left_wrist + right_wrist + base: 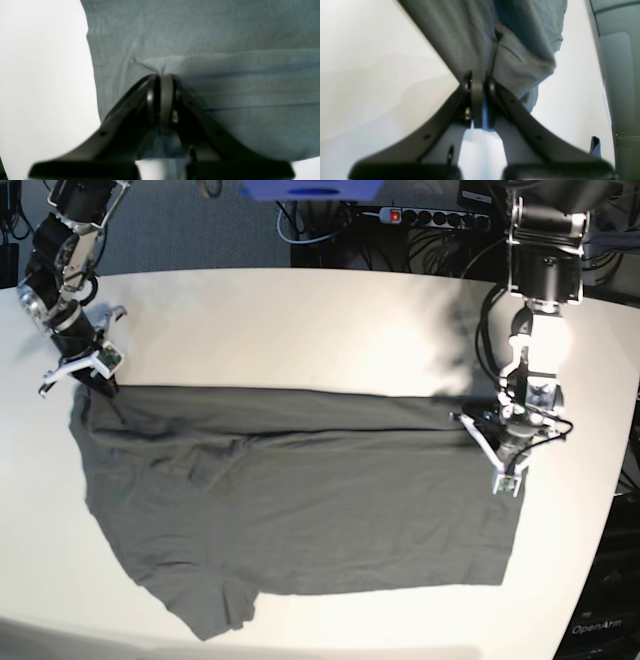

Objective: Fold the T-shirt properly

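- Left gripper [163,76] clamps a folded edge of the T-shirt [300,510], cloth spreading ahead of its tips.
- Right gripper [478,77] pinches the shirt's opposite corner; fabric rises away from it across the white table [300,320].

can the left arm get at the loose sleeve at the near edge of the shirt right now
Probably not yet: the left claw is shut on the T-shirt at its far-right edge, and the sleeve lies across the cloth, toward the other arm's side. It would have to let go first.
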Available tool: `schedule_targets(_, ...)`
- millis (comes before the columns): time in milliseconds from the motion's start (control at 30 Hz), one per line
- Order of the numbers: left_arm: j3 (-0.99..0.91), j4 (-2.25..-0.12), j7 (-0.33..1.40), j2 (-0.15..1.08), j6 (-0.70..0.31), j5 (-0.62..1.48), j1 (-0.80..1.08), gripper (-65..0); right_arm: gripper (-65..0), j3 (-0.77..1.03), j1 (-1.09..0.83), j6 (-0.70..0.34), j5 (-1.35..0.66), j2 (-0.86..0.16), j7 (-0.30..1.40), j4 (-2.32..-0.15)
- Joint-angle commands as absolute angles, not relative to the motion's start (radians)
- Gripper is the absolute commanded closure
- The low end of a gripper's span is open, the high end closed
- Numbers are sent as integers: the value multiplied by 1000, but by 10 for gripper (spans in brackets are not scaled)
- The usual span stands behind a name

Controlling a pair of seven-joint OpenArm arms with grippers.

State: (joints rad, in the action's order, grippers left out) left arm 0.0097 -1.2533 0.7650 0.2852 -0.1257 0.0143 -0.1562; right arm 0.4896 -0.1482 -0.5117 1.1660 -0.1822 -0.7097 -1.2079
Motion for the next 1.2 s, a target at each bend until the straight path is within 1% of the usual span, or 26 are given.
schedule_targets(0,10,-1250,835,306,-127,5,-136,-23,-15,489,-176,-547,1227,-180,-665,-1208)
schedule_targets(233,10,-1250,835,308,-133,5,-130,-23,-15,489,-228,-547,1227,-165,-664,-1299)
schedule_targets(333,8,-1250,835,309,-214,5,-116,-23,-15,489,-240,-547,1227,-157,-662,-1313)
schedule_targets(400,4,-1251,835,309,-240,5,-114,-23,-15,503,-249,-547,1227,-151,-650,-1330)
schedule_targets(533,2,-1251,834,309,-242,4,-111,-23,-15,544,-260,-547,1227,-113,-659,-1423)
schedule_targets(667,2,-1251,834,309,-243,4,-113,-23,-15,545,-265,-553,1228,-90,-659,-1524)
schedule_targets(733,2,-1251,834,309,-243,4,-113,-23,-15,544,-268,-598,1228,-93,-661,-1552)
schedule_targets(867,2,-1251,834,309,-243,4,-113,-23,-15,544,-242,-679,1228,-93,-662,-1604)
schedule_targets(1100,2,-1251,834,306,-243,4,-113,-23,-16,549,-90,-698,1221,-85,-670,-1618)
schedule_targets(1167,2,-1251,834,305,-243,4,-113,-23,-16,555,-28,-698,1219,-45,-659,-1598)
